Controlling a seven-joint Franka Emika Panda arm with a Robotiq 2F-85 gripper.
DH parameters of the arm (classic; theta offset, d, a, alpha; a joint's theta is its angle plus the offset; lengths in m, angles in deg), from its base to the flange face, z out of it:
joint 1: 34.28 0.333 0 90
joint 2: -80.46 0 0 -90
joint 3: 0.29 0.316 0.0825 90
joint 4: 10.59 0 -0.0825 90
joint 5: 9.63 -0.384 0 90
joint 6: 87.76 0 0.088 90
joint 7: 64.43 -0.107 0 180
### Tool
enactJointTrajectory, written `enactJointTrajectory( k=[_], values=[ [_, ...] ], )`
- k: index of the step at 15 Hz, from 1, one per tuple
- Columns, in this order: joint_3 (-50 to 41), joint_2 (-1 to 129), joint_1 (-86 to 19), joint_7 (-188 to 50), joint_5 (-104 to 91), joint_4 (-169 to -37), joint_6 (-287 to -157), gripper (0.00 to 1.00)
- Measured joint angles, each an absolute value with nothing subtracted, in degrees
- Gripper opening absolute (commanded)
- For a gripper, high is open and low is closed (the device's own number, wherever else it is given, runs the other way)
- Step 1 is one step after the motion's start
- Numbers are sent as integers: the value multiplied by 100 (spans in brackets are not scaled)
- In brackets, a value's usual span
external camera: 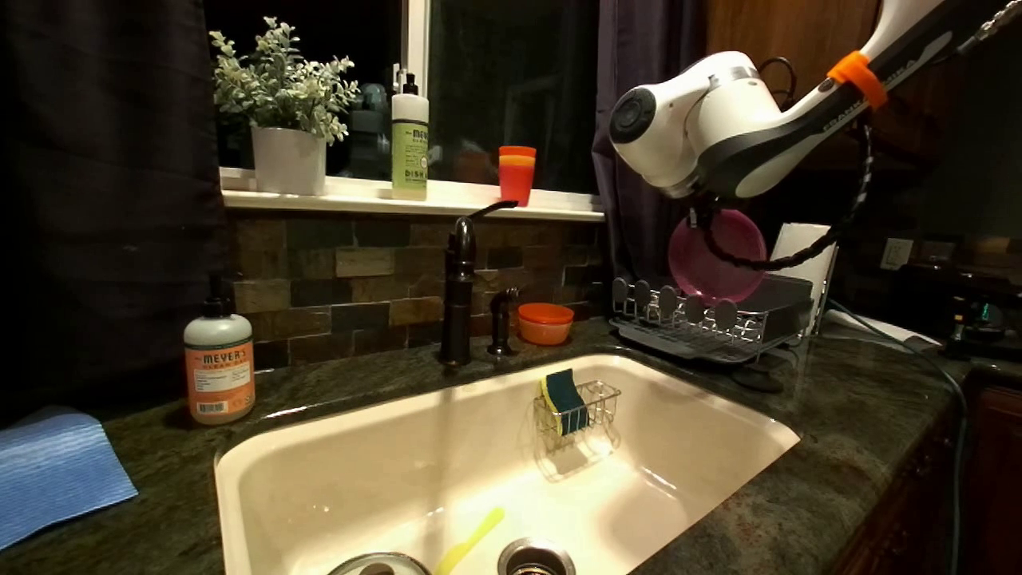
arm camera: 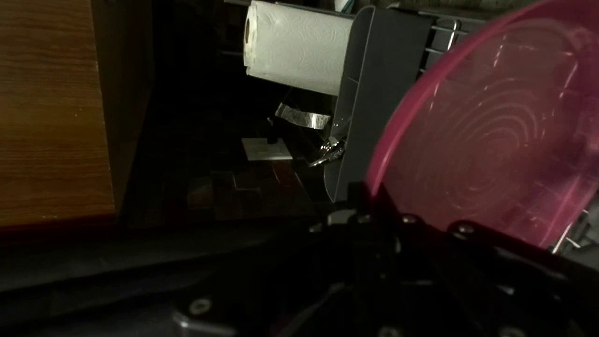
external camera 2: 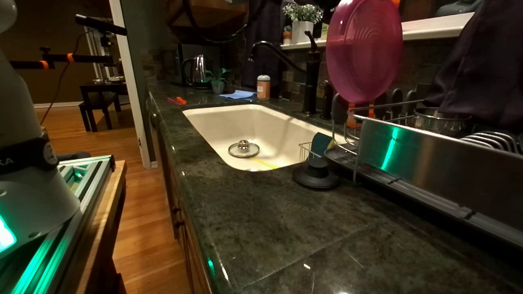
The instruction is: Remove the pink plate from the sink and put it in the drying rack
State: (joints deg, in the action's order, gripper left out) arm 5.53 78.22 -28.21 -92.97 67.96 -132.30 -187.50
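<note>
With my jaws I pinch the pink plate [external camera 2: 363,49] by its rim, upright above the rack [external camera: 725,315]; whether it touches there, I cannot surely tell.

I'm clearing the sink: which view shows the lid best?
Best in an exterior view: the lid shows whole and unblocked. Also in an exterior view, the bottom edge crops the lid. The wrist view lacks it.

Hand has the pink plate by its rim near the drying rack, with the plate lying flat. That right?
Not flat: the pink plate is on edge, close to vertical, as both exterior views show. The hand does have it by its rim, near the drying rack.
</note>
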Motion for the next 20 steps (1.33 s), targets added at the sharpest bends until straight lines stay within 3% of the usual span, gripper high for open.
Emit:
enactJointTrajectory(
  k=[20],
  values=[
    [538, 7718, -2827, -9717, 6803, -13280, -19042, 1]
  ],
)
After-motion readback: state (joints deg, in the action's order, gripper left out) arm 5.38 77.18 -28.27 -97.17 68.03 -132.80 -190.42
